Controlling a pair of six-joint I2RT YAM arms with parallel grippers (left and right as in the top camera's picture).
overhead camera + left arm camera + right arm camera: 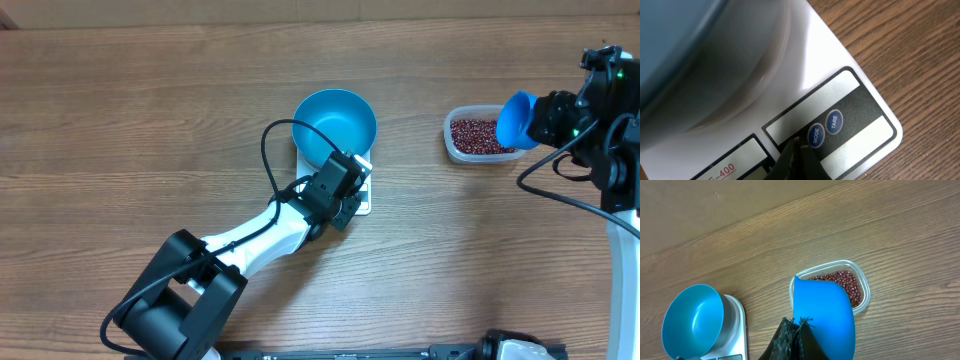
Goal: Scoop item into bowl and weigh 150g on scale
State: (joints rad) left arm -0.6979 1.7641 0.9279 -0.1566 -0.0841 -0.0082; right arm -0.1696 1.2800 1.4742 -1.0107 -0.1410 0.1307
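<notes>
Showing scale, MODE button, TARE button, print ending -400

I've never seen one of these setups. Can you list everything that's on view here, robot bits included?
bowl: one, bright blue, sitting on the scale, no beans visible inside
scale: one, white, mid-table under the bowl
buttons: two, dark blue, marked MODE and TARE, on the scale's front strip
beans: many, dark red-brown, piled in the tub
tub: one, clear plastic, on the table beside the scale, toward the right arm's side
scoop: one, blue, held above the tub
table: one, wood grain, under everything
left gripper: one, black, shut, tips at the MODE button
right gripper: one, black, shut on the scoop
</notes>
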